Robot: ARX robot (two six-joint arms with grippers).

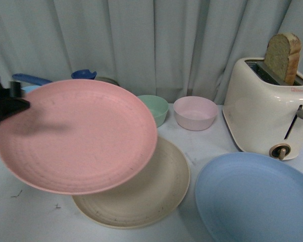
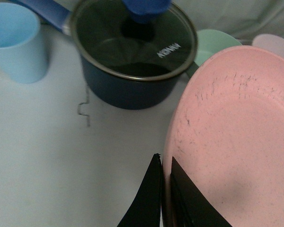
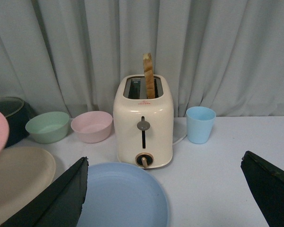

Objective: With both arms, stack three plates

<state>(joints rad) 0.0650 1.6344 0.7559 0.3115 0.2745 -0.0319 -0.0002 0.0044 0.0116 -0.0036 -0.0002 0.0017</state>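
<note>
Three plates share a white table (image 1: 30,217) before a grey curtain (image 1: 141,40). Front view: the pink plate (image 1: 76,136) hangs tilted above the cream plate (image 1: 141,201). The light blue plate (image 1: 257,199) lies to their right, near one toaster (image 1: 265,116) and two small bowls (image 1: 195,112). Left wrist view: the left gripper (image 2: 164,163) pinches the pink plate's rim beside one lidded saucepan (image 2: 132,61). Right wrist view: the right gripper (image 3: 164,163) hovers over the light blue plate, fingers spread wide.
</note>
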